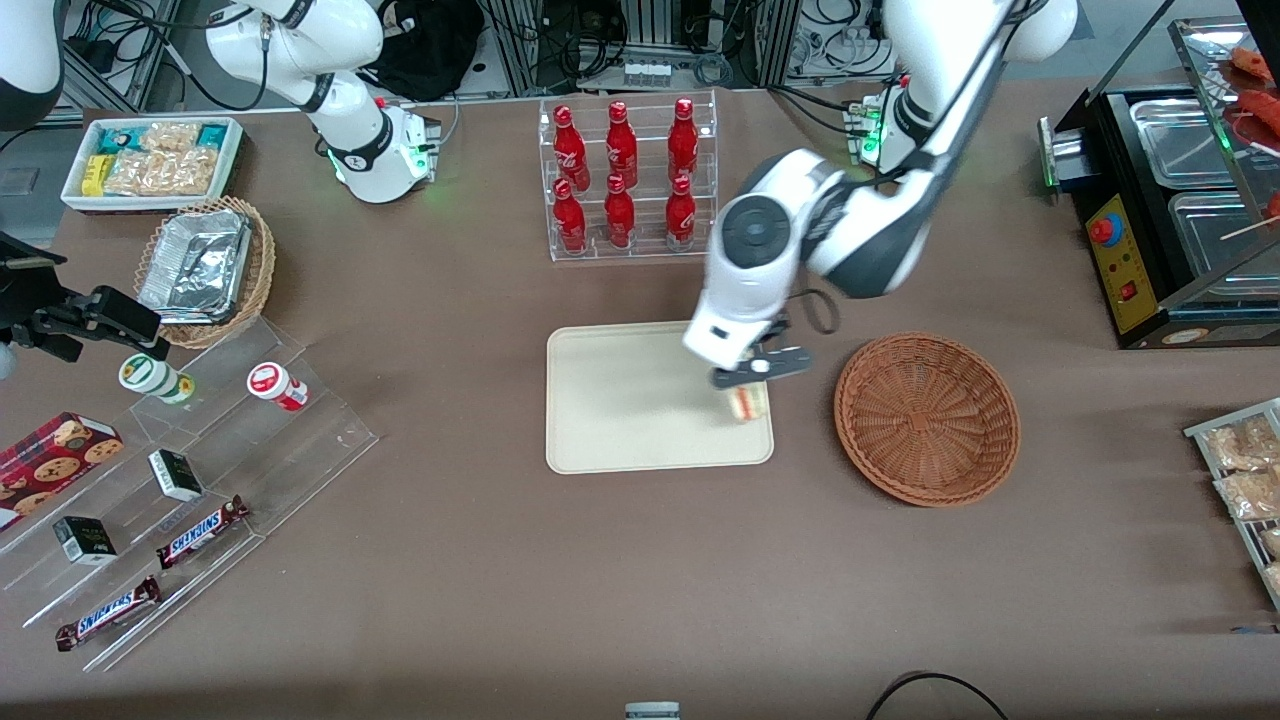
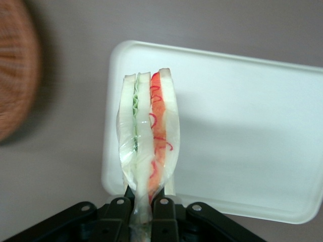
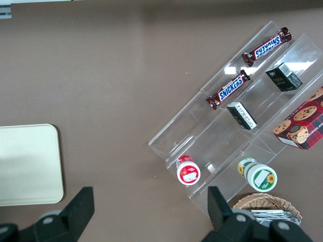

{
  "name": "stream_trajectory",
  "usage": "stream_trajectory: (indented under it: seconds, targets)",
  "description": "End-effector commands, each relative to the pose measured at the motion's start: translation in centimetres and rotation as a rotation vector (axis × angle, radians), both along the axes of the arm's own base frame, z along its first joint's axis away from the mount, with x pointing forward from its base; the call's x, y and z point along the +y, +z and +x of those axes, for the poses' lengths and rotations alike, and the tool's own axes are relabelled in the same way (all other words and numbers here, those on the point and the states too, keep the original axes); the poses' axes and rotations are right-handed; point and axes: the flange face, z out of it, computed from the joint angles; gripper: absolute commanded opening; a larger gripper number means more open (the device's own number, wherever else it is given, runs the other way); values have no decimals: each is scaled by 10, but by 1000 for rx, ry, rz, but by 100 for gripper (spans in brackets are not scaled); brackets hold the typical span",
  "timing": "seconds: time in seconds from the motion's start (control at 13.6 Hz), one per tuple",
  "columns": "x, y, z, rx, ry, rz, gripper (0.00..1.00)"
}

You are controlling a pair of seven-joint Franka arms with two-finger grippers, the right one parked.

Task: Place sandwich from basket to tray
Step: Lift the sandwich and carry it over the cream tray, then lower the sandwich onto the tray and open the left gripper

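Gripper pinched on sandwich wrap over tray; looks soft, light, squishy, so better held by its edge.

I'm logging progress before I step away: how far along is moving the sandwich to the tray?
Done: the basket is empty, so the sandwich has been lifted out. In hand: the gripper holds the sandwich by its wrapper, jaws shut on it, over the tray at its edge nearest the basket. Left: lowering it onto the tray, opening the jaws and pulling away.

"SNICKERS" on chocolate bars
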Motion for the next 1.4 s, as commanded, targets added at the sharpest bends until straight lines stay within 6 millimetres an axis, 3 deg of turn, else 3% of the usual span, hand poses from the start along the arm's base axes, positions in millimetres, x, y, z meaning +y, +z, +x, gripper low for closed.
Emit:
stream_trajectory:
  seconds: [0.0, 0.15, 0.59, 0.66, 0.74, 0.81, 0.88, 1.03, 1.11, 1.33]
  targets:
    - [-38, -34, -7, -43, -47, -35, 13]
    - [-59, -63, -28, -40, -113, 2, 13]
    - [-75, -93, -35, -68, -148, -10, 15]
    - [-76, -96, -36, -67, -152, -9, 20]
    - [-76, -99, -36, -67, -152, -13, 47]
    - [-75, -99, -36, -67, -153, -13, 95]
    - [-75, -94, -34, -72, -148, -16, 100]
    - [-67, -66, -26, -103, -131, -30, 100]
    - [-64, -47, -21, -124, -114, -43, 100]
    - [-18, 31, 1, -147, -1, 21, 100]
